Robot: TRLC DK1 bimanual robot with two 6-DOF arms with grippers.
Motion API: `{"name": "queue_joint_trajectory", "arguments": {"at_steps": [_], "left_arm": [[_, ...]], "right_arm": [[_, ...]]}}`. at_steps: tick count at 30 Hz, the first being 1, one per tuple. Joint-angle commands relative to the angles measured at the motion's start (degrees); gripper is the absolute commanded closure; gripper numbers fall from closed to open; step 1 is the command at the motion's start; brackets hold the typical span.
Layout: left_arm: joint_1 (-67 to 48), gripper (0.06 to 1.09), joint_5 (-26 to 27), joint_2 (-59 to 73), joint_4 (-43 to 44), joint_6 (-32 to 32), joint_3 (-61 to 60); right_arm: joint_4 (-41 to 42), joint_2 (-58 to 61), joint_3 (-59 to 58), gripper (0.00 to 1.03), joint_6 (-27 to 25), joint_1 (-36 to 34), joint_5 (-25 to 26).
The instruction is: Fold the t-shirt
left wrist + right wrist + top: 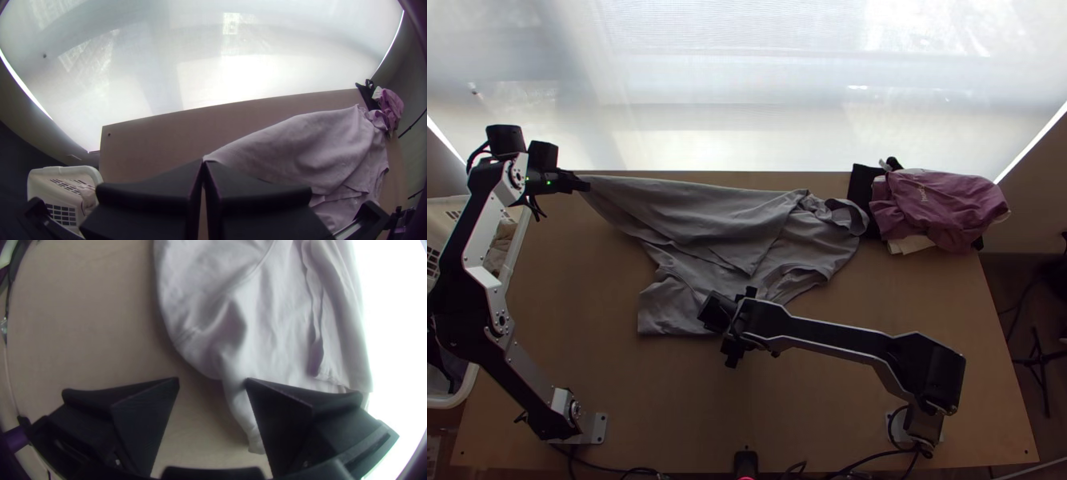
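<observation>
A grey t-shirt lies unevenly across the middle of the table, creased and partly doubled over. At the table's far left, my left gripper is shut on one corner of it, drawing the cloth into a taut point; the left wrist view shows the gripper with the t-shirt stretching off from its tips. My right gripper is at the shirt's near edge. In the right wrist view that gripper stands open above the t-shirt, bare table and the cloth's edge beneath it.
A pile of purple clothing with black and cream pieces is at the table's back right. A white basket with cloth inside stands at the left edge. Bare table stretches between the arm bases.
</observation>
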Motion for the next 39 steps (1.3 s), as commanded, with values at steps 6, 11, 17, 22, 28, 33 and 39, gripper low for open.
{"name": "queue_joint_trajectory", "arguments": {"at_steps": [6,11,17,22,28,33,39], "left_arm": [[0.01,0.99,0.08,0.7,-0.03,0.52,0.65],[0.01,0.99,0.17,0.96,-0.03,0.52,1.09],[-0.07,0.99,0.17,0.96,-0.73,0.52,1.27],[0.72,0.99,0.61,-1.06,-6.89,0.44,2.94],[1.51,0.99,1.84,-8.0,-18.05,1.76,3.55],[5.29,0.99,2.01,-11.87,-32.9,4.57,7.42],[12.93,0.99,0.34,-19.08,-46.17,11.77,8.03]], "right_arm": [[5.78,3.49,-0.02,0.54,-2.94,-0.38,0.85],[7.19,3.31,0.42,1.0,-6.8,-0.38,0.5],[3.15,-4.33,2.53,1.0,-6.01,-1.44,-3.19],[-11.88,-12.6,10.79,1.0,-5.31,-5.13,-13.65],[-28.23,-19.27,22.74,1.0,-5.84,-13.65,-23.67],[-35.79,-27.18,23.89,1.0,-7.95,-18.22,-27.36],[-41.59,-37.38,22.04,1.0,-8.56,-27.63,-35.27]]}}
